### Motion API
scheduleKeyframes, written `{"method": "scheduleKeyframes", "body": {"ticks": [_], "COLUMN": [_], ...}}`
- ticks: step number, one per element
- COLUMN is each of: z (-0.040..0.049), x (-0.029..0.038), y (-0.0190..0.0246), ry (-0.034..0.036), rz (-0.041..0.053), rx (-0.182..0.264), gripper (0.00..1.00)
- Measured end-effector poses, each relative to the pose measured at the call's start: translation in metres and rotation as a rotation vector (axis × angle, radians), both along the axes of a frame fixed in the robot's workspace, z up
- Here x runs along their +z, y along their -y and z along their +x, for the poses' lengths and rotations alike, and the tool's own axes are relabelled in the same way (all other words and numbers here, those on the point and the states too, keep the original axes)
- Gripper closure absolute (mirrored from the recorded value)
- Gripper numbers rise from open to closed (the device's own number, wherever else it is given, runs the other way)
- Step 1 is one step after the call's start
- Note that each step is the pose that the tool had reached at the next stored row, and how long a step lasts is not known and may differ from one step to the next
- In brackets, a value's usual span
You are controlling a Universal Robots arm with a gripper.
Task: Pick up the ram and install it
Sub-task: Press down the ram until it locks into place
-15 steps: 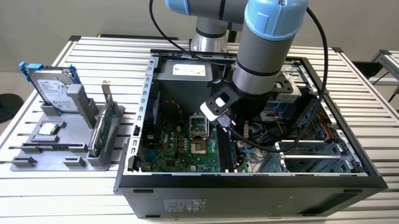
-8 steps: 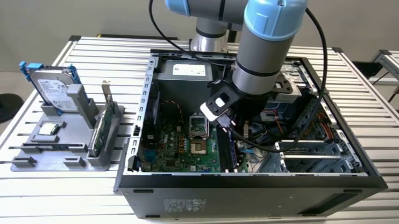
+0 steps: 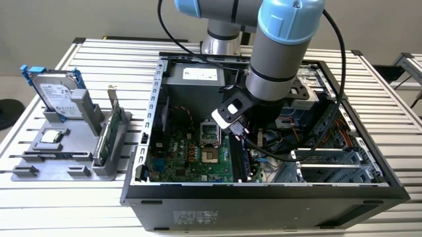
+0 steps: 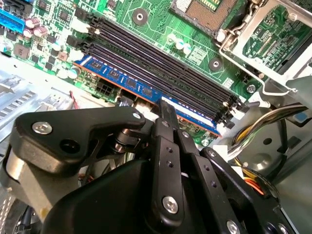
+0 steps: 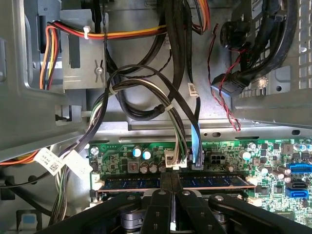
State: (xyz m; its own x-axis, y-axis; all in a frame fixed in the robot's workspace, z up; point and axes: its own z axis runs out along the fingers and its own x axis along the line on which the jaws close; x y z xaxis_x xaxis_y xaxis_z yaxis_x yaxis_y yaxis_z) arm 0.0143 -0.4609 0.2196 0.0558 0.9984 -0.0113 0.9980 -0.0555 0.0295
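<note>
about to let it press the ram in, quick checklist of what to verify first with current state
1. Ram held by the gripper: no, the closed fingers are at the blue stick's top edge in both wrist views.
2. Ram lined up along its slot on the motherboard: ok, it runs parallel to the empty black slots.
3. Ram fully seated: cannot tell, its lower edge is hidden.
4. End latches closed: cannot tell.
5. Cables clear of the ram: ok in the first wrist view, they plug in just beside it.
6. Arm inside the case without touching walls: ok in the exterior view.
</note>
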Motion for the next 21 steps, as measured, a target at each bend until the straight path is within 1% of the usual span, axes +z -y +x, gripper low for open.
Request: {"method": "scheduleKeyframes", "body": {"ticks": [3,4,5,6,21], "z": [0.0,0.0,0.0001,0.0001,0.0], "x": [0.0006,0.0026,0.0064,0.0121,0.0807], "y": [-0.0001,-0.0002,-0.0004,-0.0001,0.0], "ry": [0.0001,0.0004,0.0009,0.0002,0.0], "rz": [0.0002,0.0014,0.003,0.0006,0.0001], "rx": [0.0,0.0,0.0,0.0,0.0], "gripper": [1.0,1.0,1.0,1.0,1.0]}}
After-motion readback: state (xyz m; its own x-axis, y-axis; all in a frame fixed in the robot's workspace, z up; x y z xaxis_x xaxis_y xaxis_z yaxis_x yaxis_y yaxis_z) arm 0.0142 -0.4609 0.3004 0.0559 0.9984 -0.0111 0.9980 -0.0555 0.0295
